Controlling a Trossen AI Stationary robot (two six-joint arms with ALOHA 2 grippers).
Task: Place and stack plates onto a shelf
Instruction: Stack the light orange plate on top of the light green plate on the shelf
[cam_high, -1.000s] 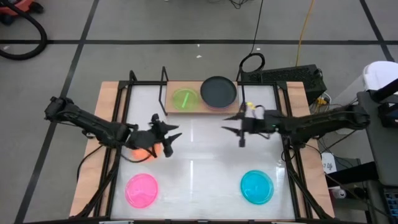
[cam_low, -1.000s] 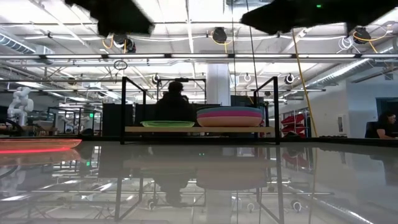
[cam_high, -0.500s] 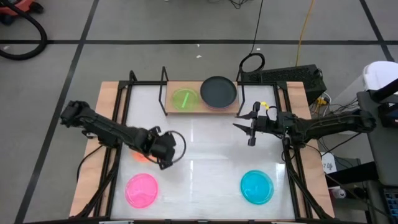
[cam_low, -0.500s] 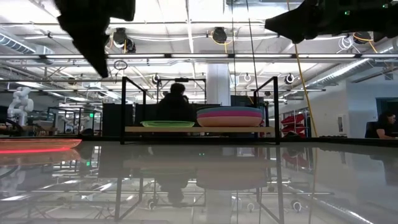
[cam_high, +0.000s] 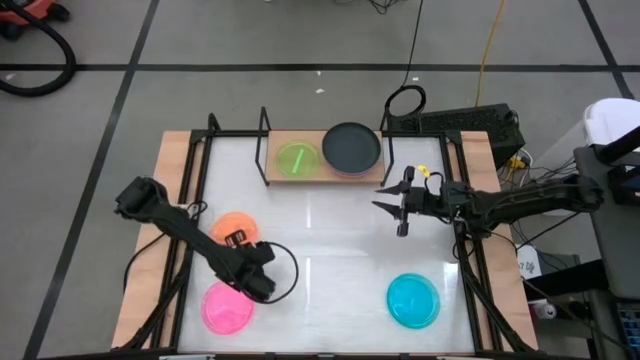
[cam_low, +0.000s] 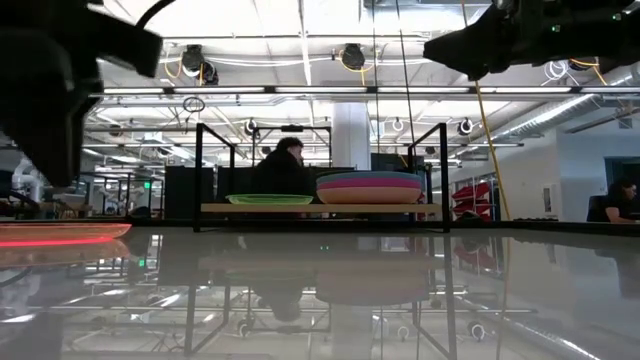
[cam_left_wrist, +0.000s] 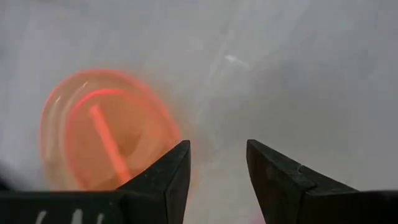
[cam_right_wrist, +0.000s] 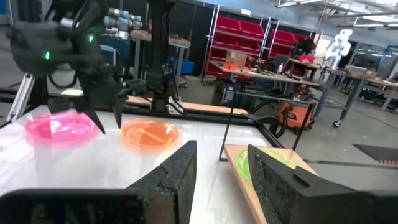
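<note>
High view: left gripper (cam_high: 262, 285), fingers spread, at lower left beside the round magenta plastic plate (cam_high: 227, 306); round orange plastic plate (cam_high: 235, 228) just above. Right gripper (cam_high: 398, 212) spread, centre-right, holding nothing. Low view: wooden wire-framed shelf (cam_low: 320, 208) centre

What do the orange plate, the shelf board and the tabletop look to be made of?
The orange plate looks like translucent glossy plastic: light glows through it in the left wrist view. The shelf board looks like light, matte, unfinished wood, though no grain can be made out. The tabletop is a white, very glossy surface, likely laminate or acrylic: in the low view it mirrors the shelf frame and ceiling lights.
</note>
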